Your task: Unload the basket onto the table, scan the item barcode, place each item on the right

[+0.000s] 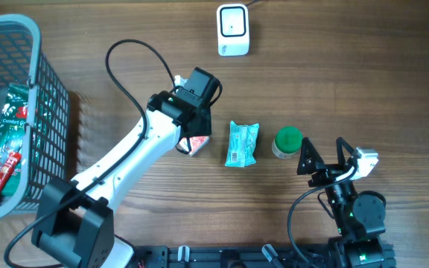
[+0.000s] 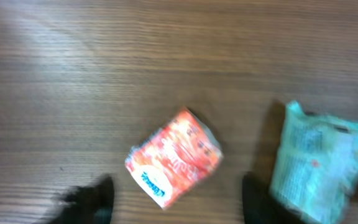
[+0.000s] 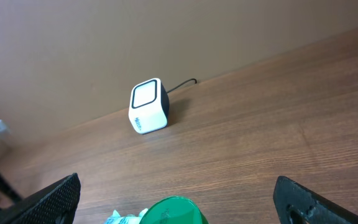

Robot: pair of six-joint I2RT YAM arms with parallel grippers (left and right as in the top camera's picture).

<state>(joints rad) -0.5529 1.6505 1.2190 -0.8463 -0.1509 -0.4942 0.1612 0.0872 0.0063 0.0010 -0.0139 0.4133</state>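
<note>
A red-orange snack packet [image 2: 174, 157] lies flat on the wooden table, part hidden under my left arm from overhead [image 1: 195, 145]. My left gripper [image 2: 178, 200] hovers over it, open, its blurred dark fingers [image 2: 95, 198] apart on either side and not touching it. A teal packet [image 1: 242, 144] [image 2: 323, 163] lies just right of it. The white barcode scanner [image 1: 233, 30] [image 3: 148, 106] stands at the table's far edge. My right gripper [image 1: 325, 158] [image 3: 179, 202] is wide open and holds nothing, just right of a green-lidded container [image 1: 287, 141] [image 3: 178, 213].
A grey wire basket [image 1: 34, 33] at the left edge holds several packets. The scanner's cable runs off the far edge. The right arm's base sits at the front right.
</note>
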